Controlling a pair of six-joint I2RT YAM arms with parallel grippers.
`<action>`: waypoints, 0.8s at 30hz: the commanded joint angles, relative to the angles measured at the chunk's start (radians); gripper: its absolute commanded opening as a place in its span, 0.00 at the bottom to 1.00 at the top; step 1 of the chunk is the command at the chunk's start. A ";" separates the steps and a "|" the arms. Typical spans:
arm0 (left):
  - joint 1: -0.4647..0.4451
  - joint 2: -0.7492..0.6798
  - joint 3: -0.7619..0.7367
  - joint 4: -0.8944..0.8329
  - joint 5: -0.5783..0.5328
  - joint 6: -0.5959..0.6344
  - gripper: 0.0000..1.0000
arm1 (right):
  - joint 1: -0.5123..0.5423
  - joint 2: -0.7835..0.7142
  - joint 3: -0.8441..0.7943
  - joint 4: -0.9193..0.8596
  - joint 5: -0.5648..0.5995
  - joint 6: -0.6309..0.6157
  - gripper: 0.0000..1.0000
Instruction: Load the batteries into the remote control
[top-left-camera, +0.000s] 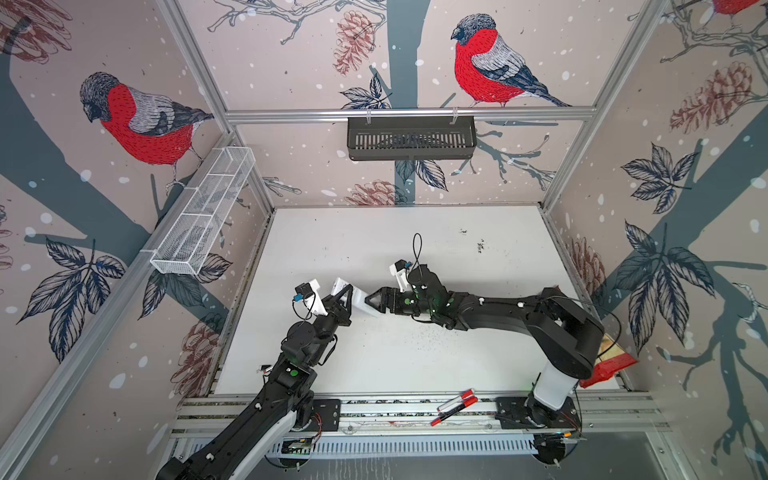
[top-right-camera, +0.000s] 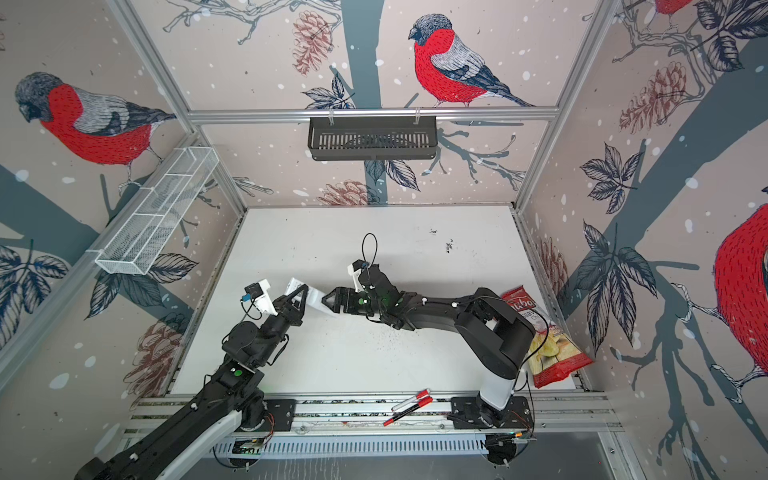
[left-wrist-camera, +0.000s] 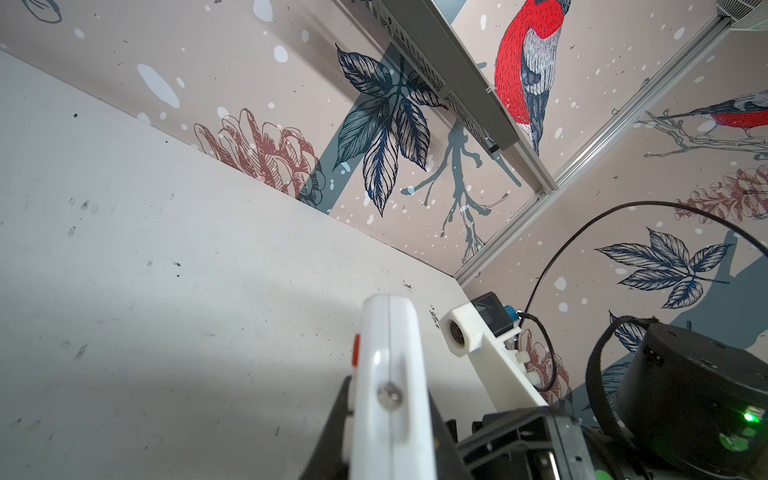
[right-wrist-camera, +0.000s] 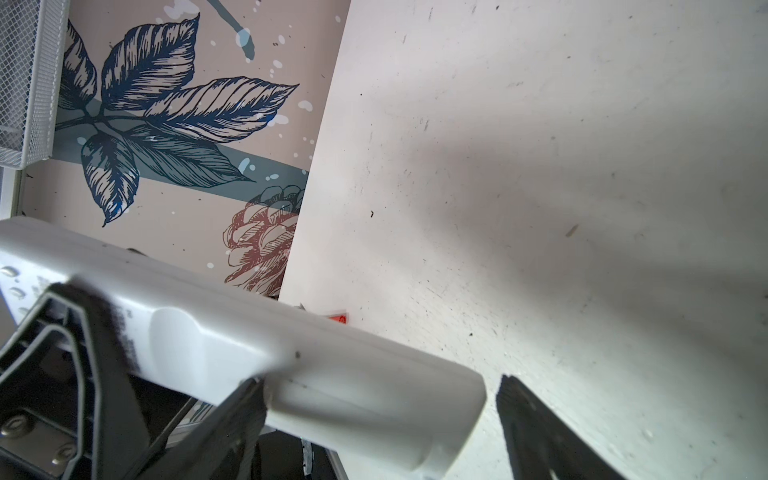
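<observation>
Remote control (top-left-camera: 360, 304) is clamped in the closed left claw (top-left-camera: 348, 296), raised above the desk (top-left-camera: 374, 241), its long axis pointing at the right claw (top-left-camera: 371, 301). That claw stands open astride the free end; no batteries are in view.

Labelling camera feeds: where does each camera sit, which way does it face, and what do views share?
Both top views: high over the arms' bases, looking down at the table; both arms, left gripper and right gripper meeting at the remote control.
Left wrist: on the left arm, facing the far right corner; its fingers, the remote control, the right arm.
Right wrist: on the right arm, facing the left wall's mesh basket; right gripper open around the remote control.
Shared by all: the remote control.
</observation>
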 joint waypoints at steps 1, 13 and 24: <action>0.000 0.001 0.013 0.109 0.011 0.010 0.00 | -0.006 -0.008 -0.008 -0.051 0.058 -0.013 0.89; 0.000 0.002 0.010 0.103 0.009 0.017 0.00 | -0.012 -0.031 -0.034 -0.030 0.052 -0.014 0.89; 0.000 0.000 0.012 0.104 0.018 0.012 0.00 | -0.006 -0.034 0.021 0.038 0.005 -0.022 0.96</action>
